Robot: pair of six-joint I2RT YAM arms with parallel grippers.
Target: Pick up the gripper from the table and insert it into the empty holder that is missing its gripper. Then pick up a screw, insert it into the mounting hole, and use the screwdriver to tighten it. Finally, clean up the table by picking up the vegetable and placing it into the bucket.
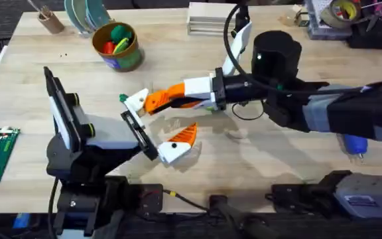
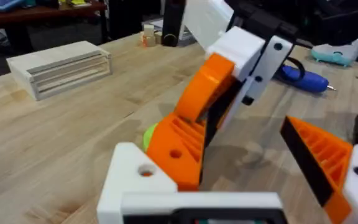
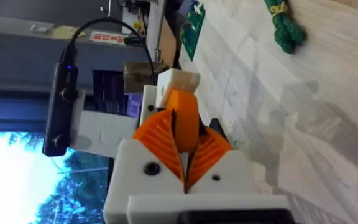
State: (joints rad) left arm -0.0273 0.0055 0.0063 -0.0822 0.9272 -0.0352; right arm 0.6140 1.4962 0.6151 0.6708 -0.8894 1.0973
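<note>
Reaching across mid-table from the right side: right gripper (image 1: 152,101), orange pads closed on the gripper (image 1: 156,101), the loose orange wedge piece. In right wrist view, both pads (image 3: 156,134) pressing flat against the wedge (image 3: 184,118), its free end sticking out past the fingertips. Meeting it from the lower left: left gripper (image 1: 158,123), fingers spread wide, nothing clamped between them. One left finger carrying an orange tip (image 1: 182,135); the other being the holder (image 1: 135,100), a bare white mount w/ no tip. In left wrist view, wedge (image 2: 178,148) sitting against the holder (image 2: 133,174), lower end touching the white mount next to its round mounting hole; whether fully seated — cannot tell. Lying on the table (image 1: 257,159) at far right, partly under the right arm: the screwdriver (image 1: 354,145), blue body; also showing in left wrist view (image 2: 306,77), bit pointing away from the grippers. Lying on bare wood well apart from the grippers in right wrist view: the vegetable (image 3: 283,25), dark green, knotted. Standing toward the back-left of the table: bucket (image 1: 117,45), holding colored toy items.
</note>
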